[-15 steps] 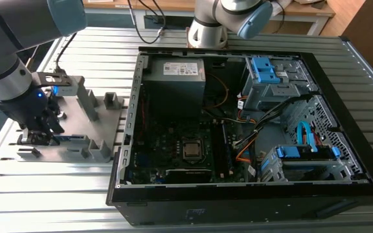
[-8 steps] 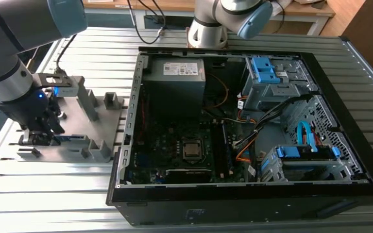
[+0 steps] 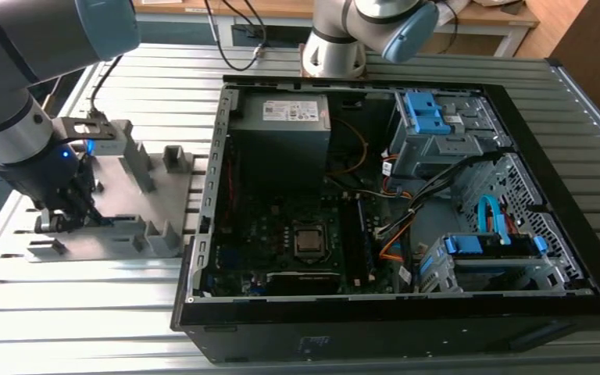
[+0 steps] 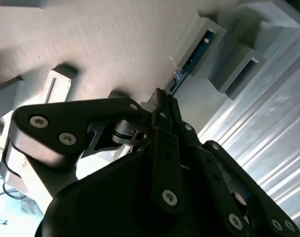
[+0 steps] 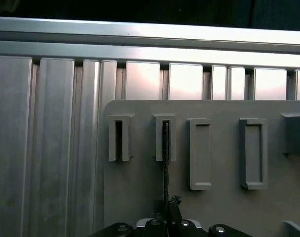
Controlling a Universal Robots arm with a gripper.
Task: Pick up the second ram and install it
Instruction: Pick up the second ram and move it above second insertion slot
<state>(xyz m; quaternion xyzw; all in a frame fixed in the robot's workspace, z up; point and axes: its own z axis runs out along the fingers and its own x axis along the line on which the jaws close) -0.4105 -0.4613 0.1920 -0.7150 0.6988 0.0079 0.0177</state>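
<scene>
The second ram (image 4: 192, 56) is a thin blue stick standing on edge in a slot of the grey holder plate (image 4: 110, 44). In the first wrist view the second ram (image 5: 166, 153) shows edge-on as a dark line running from the second slot of the holder plate (image 5: 140, 197) down to my fingertips. My gripper (image 4: 162, 96) has its fingers drawn together on the stick's near end, also seen from the first wrist camera at the gripper (image 5: 166, 219). In the exterior view my gripper (image 3: 66, 217) is low over the holder plate (image 3: 123, 226), at that view's left.
An open computer case (image 3: 383, 332) lies to the exterior view's right of the holder, with its motherboard (image 3: 279, 234), blue drive brackets (image 3: 425, 109) and cables. A second arm (image 3: 368, 31) stands behind the case. Ribbed metal table (image 3: 71, 312) lies all around.
</scene>
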